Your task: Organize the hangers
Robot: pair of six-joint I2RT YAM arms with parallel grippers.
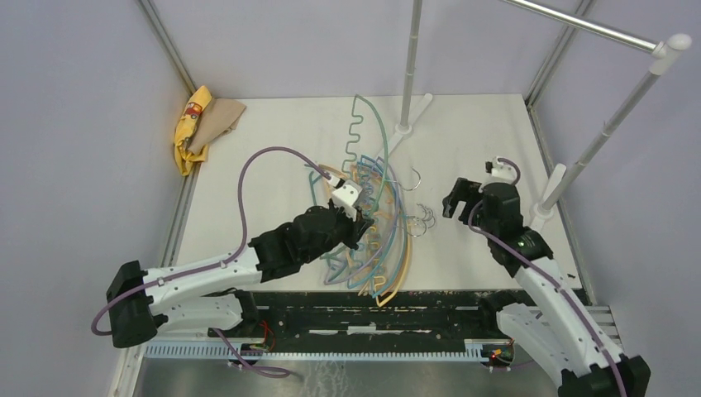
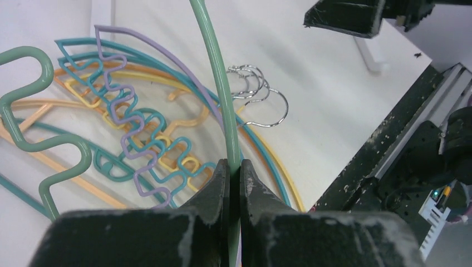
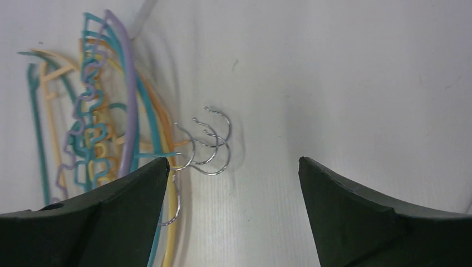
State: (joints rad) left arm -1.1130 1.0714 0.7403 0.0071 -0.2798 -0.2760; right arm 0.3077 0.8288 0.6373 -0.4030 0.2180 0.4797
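Observation:
Several hangers point(image 1: 382, 236) in teal, tan-orange, yellow and lilac lie piled at the table's middle, their metal hooks point(image 1: 423, 217) fanned to the right. One pale green hanger point(image 1: 379, 121) slants up and away from the pile. In the left wrist view my left gripper point(image 2: 234, 164) is shut on the smooth bar of that pale green hanger point(image 2: 218, 83), above the lilac and teal hangers point(image 2: 139, 139). My right gripper point(image 3: 234, 161) stands open just right of the hooks point(image 3: 209, 144), nothing between its fingers; its left finger point(image 3: 128, 206) is clear of the pile.
A yellow-and-tan cloth point(image 1: 200, 124) lies at the back left corner. A rack's upright pole point(image 1: 411, 58) stands on a white foot behind the pile, a second pole point(image 1: 595, 141) at the right, with a bar point(image 1: 579, 23) across the top. The table's front edge point(image 1: 463, 289) is near.

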